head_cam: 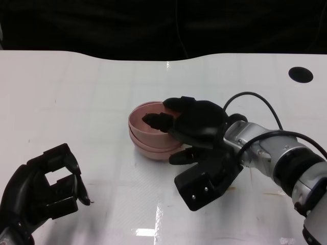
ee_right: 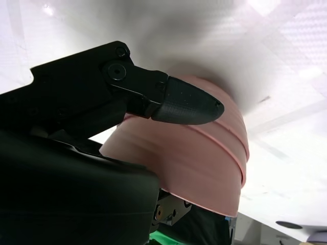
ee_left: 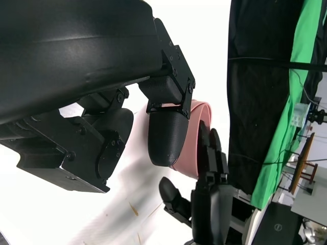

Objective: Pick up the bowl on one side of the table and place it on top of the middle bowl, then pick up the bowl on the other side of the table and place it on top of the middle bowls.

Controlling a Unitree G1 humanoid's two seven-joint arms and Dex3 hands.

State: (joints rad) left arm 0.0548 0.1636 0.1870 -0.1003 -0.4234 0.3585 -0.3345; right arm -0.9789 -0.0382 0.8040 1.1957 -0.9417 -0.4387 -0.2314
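Pink bowl stack [head_cam: 153,140] gripped by right hand [head_cam: 196,125] fingers [head_cam: 159,121].

No legible text or labels on the bowls.

The right hand [head_cam: 196,122] covers the near rim of the pink stacked bowls [head_cam: 148,135], but the right wrist view shows a fingertip against their outside. The left hand [head_cam: 43,191] is cut off at the head view's lower left corner. The right forearm [head_cam: 286,163] runs off the right edge.
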